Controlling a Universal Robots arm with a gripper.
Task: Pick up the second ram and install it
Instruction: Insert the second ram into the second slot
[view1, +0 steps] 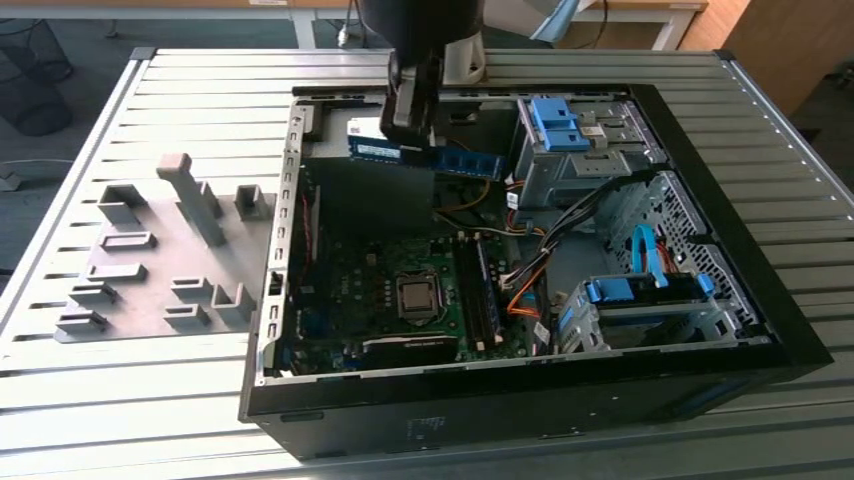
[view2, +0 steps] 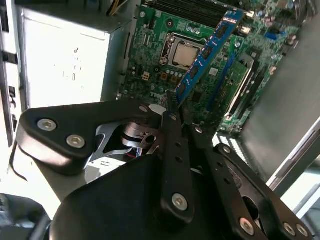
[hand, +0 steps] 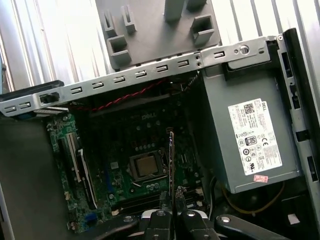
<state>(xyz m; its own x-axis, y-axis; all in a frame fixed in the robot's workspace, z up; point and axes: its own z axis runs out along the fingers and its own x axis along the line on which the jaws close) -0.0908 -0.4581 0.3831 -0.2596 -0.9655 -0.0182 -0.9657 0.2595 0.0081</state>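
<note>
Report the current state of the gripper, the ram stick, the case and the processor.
second ram: clamped in the gripper, in the air above the motherboard, not in a slot.
gripper: jaws shut on the second ram, over the open case.
computer case: lying on its side, side panel off, inside exposed.
processor: seated in its socket, uncovered.

Case (view1: 507, 405) on table (view1: 200, 90); holder blocks (view1: 147, 265) at exterior view's left of it; second ram (view1: 461, 162) in gripper (view1: 407, 135), above motherboard (view1: 380, 290)
</note>
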